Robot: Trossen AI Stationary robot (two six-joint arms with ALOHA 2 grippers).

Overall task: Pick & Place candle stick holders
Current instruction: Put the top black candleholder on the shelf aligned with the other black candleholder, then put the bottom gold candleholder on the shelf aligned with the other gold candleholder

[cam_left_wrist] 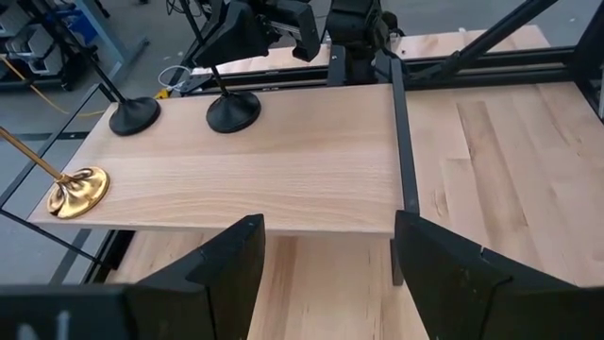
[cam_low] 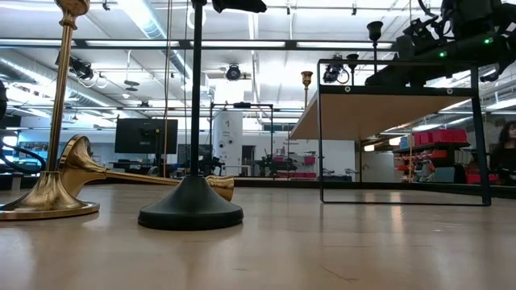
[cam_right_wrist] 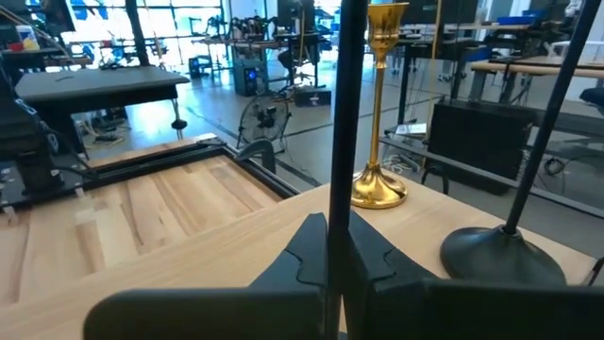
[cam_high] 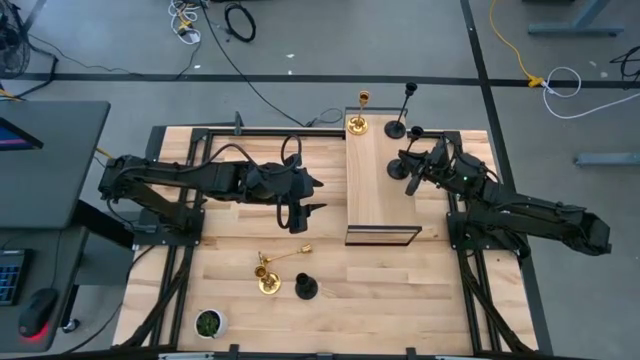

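Table: light wood top (cam_high: 400, 290) in a black frame, grey floor with cables around it; the low view looks into a workshop with monitors and shelving.
Shelf: raised wooden board (cam_high: 378, 175) on a black frame, standing on the table's far middle.
Right gripper (cam_high: 412, 180): over the shelf's right edge, fingers pressed onto the thin stem of a black holder (cam_left_wrist: 232, 111); the right wrist view shows that stem running straight up between the closed fingers (cam_right_wrist: 373, 260).
Held holder: upright, base on or just above the board; contact cannot be told.
Second black holder (cam_high: 397, 129): upright at the shelf's far right corner, just beside the held one.
Gold holder on shelf (cam_high: 357, 125): upright at the far left corner of the board.
Left gripper (cam_high: 298, 212): over bare table left of the shelf, fingers (cam_left_wrist: 222, 274) spread, holding nothing.
Near group: upright gold holder (cam_high: 266, 282), a fallen gold holder (cam_high: 285, 257) lying on its side just beside it, and an upright black holder (cam_high: 305, 288) to their right, all on the near table, well apart from the shelf.
Plant pot (cam_high: 209, 323): near left corner of the table.
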